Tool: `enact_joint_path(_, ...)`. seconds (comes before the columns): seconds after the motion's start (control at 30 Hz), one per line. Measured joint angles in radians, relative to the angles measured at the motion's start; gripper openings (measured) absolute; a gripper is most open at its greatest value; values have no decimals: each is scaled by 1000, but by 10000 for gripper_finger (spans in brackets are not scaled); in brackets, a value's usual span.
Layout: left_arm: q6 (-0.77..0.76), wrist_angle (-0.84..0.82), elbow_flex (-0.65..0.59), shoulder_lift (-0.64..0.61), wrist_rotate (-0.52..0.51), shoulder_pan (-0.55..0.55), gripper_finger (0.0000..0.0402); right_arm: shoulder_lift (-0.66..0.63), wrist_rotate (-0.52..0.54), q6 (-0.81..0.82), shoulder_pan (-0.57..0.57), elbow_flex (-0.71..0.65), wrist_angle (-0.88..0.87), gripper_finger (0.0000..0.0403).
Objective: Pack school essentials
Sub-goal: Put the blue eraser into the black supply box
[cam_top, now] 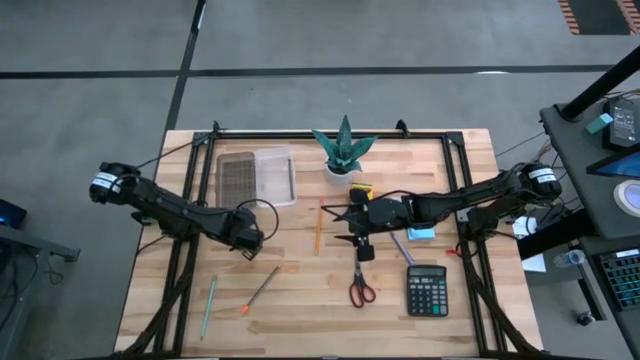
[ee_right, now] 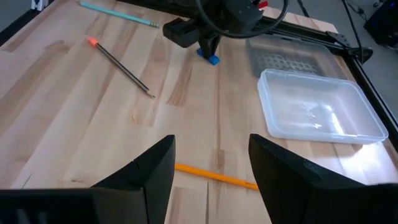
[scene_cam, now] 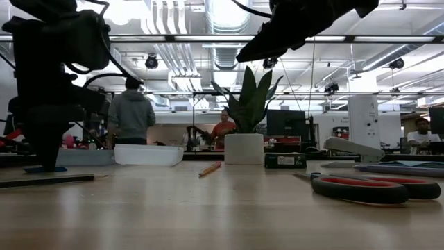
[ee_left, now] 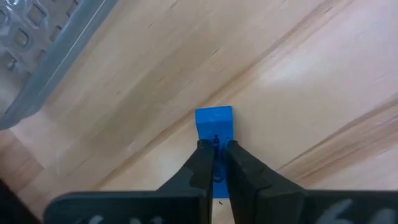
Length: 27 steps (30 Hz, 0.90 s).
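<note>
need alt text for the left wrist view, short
The left gripper has its two dark fingers shut on a small blue piece, which sits on the light wooden table. A clear plastic container lies at one edge of the picture.

A robotics lab or open industrial workspace is shown: a wooden table (cam_top: 300, 290) framed by dark metal rails is set on a bare grey concrete floor (cam_top: 100, 60). Beyond the table, exposed ducts (scene_cam: 225, 21), pipes and hanging lights are seen under a high ceiling, with several people (scene_cam: 132, 114) at benches behind it. Beside the table's right edge, a desk with a keyboard (cam_top: 620, 285) and other gear is placed.
</note>
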Motion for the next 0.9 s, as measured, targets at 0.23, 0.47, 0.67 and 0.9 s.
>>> enact_joint_path(0.23, 110, -47, 111, -1, 10, -15, 2, 0, 0, 0, 0, 0, -4, 194)
enact_joint_path(0.47, 380, 110, 141, -1, 8, -52, 2, 0, 0, 0, 0, 0, -21, 194)
enact_joint_path(0.67, 481, 122, 138, -2, 9, -96, 1, 0, 0, -2, 0, 1, -24, 194)
enact_joint_path(0.9, 518, 76, 102, -7, -4, -156, 0, 27, 0, -16, -2, -28, 50, 194)
